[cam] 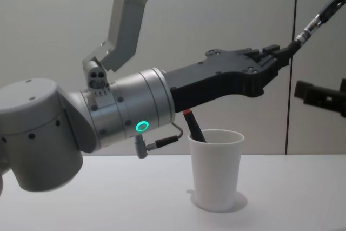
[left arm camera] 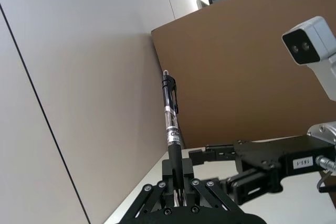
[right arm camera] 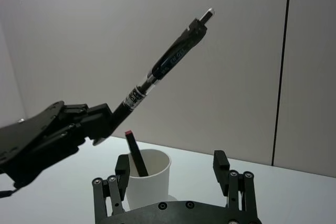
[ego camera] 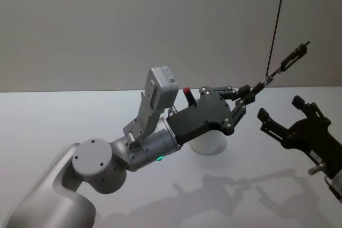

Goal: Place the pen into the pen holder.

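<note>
Status: the left gripper is raised above the worktop, its jaws clamped on the writing end of the pen. In the head view the pen's barrel runs from the jaws toward 2 o'clock, clip end uppermost. The pen holder stands upright on the worktop under the left wrist. In the chest view the clamped end of the pen sits at about 1 o'clock from the holder's rim, beyond its mouth and not over it. A red-tipped pen already leans inside the holder toward the 10 o'clock side of the rim. The right gripper hangs at 3 o'clock from the holder, its jaws apart and holding nothing.

Hazards I judge from here:

1. Release at this position. The pen is off the mouth and slanted, so it would drop to the worktop.
2. Reorientation. The pen is clamped near one end, so a fast wrist turn may pivot it in the jaws.
3. Swing path. The long free end may strike the right gripper nearby.
4. Descent. The holder looks light, so a nudge from the wrist or the pen may tip it.
5. Entry. The leaning red-tipped pen narrows the opening and may deflect the incoming tip.
</note>
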`<state>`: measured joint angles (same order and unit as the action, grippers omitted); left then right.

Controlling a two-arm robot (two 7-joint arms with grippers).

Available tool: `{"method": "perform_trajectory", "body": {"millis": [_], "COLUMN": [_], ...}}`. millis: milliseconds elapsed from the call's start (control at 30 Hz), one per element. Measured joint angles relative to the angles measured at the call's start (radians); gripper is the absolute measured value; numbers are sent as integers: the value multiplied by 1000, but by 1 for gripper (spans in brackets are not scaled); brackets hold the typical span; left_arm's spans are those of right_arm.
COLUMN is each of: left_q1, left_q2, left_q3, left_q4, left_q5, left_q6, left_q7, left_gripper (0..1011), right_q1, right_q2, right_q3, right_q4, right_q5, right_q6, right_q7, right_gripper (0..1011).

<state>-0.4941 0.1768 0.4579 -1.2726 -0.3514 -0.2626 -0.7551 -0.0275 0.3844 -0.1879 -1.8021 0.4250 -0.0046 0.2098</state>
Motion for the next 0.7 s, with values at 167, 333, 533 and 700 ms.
{"method": "perform_trajectory", "body": {"millis": [167,333,533,700], "left_q1": [0,0,0,0], "left_q2": [0,0,0,0], "left_q3": [0,0,0,0], "left_q4": [0,1,1,1], "left_q5": [-1,-2,-3,-3], "left_q6": [0,0,0,0], "left_q7": [-1,-2,-2,-3], "left_gripper": [104,105,105,105], "right_q1": [-12,-29,-43,-50], "right_q2": [16,36,50,55], "right_q3": [15,36,52,64], "right_q4": [-15,-35,-48,-58], "right_q5": [70,181,276,366], "right_q6": [-8,-13,-13,-4], "right_q7": [35,79,108,125], "right_gripper": [1002,1002,1002,1002]}}
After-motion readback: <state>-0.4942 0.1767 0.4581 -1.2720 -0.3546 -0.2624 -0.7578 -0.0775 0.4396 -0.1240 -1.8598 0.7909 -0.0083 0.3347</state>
